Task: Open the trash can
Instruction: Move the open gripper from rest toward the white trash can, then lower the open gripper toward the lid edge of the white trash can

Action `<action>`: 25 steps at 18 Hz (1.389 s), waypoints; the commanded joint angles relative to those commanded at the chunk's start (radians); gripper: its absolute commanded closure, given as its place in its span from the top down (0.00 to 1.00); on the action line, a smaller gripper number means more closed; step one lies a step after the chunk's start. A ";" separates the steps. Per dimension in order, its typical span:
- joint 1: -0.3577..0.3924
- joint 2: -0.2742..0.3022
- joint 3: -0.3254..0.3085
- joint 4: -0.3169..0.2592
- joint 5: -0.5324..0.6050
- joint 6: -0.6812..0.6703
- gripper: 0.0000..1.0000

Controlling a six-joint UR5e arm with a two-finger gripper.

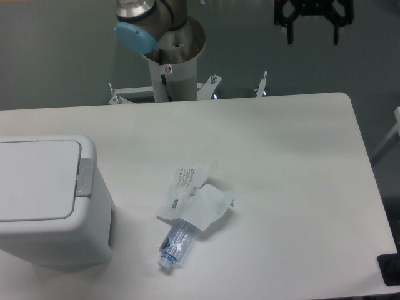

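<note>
At the lower left of the frame you have the large boxy white plastic trash can (53,206) on the white worktop (294,187), its flat rectangular lid down and the small grey push-latch strip (85,177) at the lid's right edge. Just right of it lies a small clear plastic bottle (175,242) partly under crumpled white paper wrappers (195,200). Far off at the top right, the black gripper (311,31) hangs well apart from everything, its jaws spread wide and holding nothing.
</note>
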 joint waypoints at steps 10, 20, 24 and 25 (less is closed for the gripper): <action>-0.164 -0.017 0.034 -0.002 -0.003 -0.236 1.00; -0.379 -0.057 0.077 0.055 -0.110 -0.690 1.00; -0.440 -0.084 0.075 0.118 -0.291 -0.926 1.00; -0.457 -0.093 0.074 0.136 -0.307 -0.969 1.00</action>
